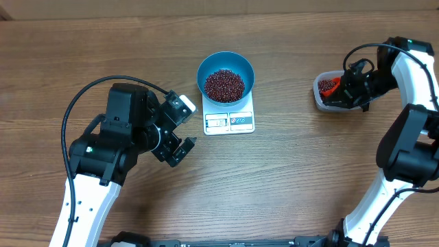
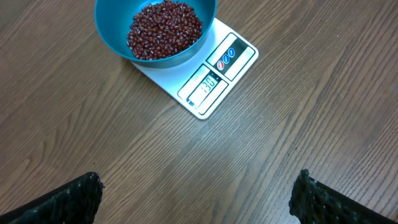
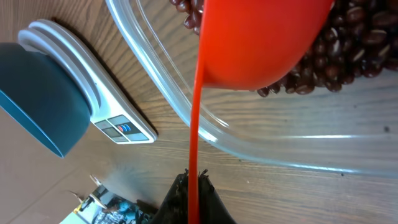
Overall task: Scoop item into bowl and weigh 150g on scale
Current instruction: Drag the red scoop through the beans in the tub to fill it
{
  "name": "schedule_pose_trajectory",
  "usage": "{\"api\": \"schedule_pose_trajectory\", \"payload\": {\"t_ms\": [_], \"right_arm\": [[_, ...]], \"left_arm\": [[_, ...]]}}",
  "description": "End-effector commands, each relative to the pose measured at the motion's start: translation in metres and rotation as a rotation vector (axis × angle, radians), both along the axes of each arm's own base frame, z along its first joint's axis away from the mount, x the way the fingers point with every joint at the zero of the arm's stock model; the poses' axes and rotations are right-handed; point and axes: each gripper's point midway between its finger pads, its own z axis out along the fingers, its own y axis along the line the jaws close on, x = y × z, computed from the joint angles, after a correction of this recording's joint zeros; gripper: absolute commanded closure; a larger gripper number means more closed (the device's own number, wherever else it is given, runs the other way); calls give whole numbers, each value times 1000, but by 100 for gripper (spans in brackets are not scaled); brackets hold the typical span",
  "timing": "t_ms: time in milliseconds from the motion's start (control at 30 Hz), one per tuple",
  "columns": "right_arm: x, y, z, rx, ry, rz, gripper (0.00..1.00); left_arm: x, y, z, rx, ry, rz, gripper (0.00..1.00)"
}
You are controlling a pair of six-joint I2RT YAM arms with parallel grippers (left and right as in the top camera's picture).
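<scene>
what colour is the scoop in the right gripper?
The scoop is bright orange-red, handle included. The right wrist view shows it best.

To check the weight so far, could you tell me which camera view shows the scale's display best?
The left wrist view: the scale lies close, its display facing the camera, digits visible though hard to read. Overhead shows the display tiny in front of the bowl. The right wrist sees the front panels at a steep slant, unreadable.
</scene>
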Motion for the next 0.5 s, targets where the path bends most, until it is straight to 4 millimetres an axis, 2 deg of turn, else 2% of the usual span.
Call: {"api": "schedule_pose_trajectory", "payload": {"t_ms": [0, 133, 333, 467], "right_arm": [[3, 2, 1, 23, -17, 23, 96], [10, -5, -5, -27, -51, 31, 96], [-5, -32, -21, -205, 29, 61, 96], [-8, -32, -20, -207, 47, 56, 96]], "left_arm": [[4, 0, 9, -11, -19, 12, 0], [4, 0, 9, -11, -19, 12, 0], [4, 0, 9, -11, -19, 12, 0], [4, 0, 9, -11, -19, 12, 0]]}}
